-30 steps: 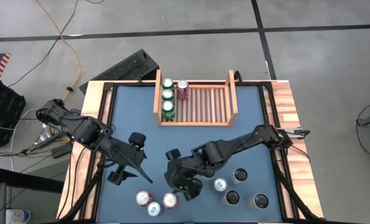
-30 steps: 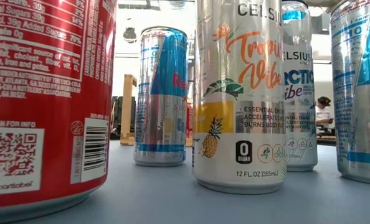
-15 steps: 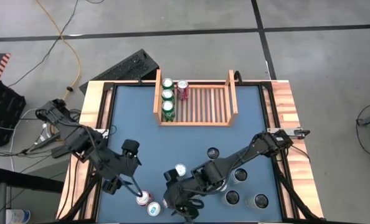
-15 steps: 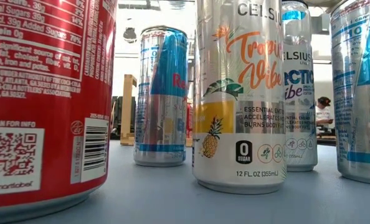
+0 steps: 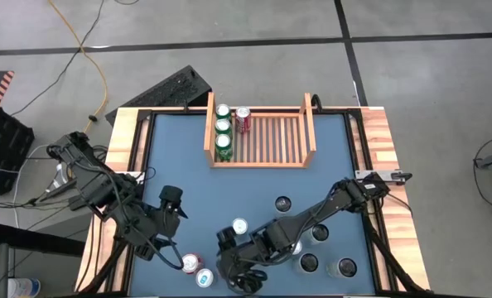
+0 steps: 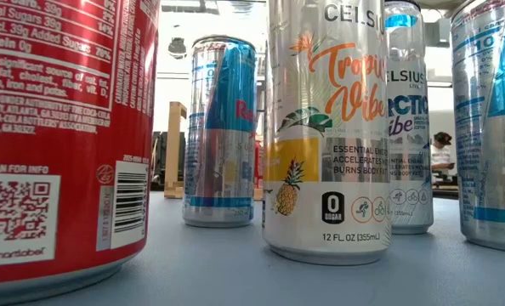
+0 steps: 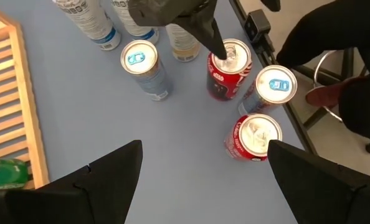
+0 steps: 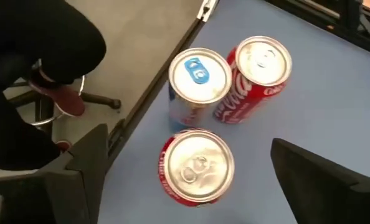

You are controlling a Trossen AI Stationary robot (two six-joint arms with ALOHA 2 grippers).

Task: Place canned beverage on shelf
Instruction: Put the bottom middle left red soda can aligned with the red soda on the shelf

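Note:
The light-wood shelf (image 5: 267,136) stands at the table's far middle. Three green cans (image 5: 223,141) and a red one (image 5: 243,119) stand at its left end. Near the front edge, two red cans (image 8: 194,165) (image 8: 260,68) and a blue-topped can (image 8: 199,81) stand upright. My right gripper (image 5: 239,280) hangs open above them, slanting down; the nearer red can lies between its fingers in the right wrist view, apart from both. My left gripper (image 5: 170,252) hovers open just left of the group, slanting down, holding nothing (image 7: 200,180).
Several more cans stand upright on the blue mat at the right front (image 5: 309,263) (image 5: 343,267) (image 5: 283,203), and one (image 5: 239,225) beside the right arm. The wooden table border (image 5: 385,149) frames the mat. Free mat lies between the shelf and the cans.
My right gripper has moved toward the near edge and down, and now stands over the can group, hiding one red can in the high view. My left gripper has shifted only slightly toward the near edge. No can has moved.

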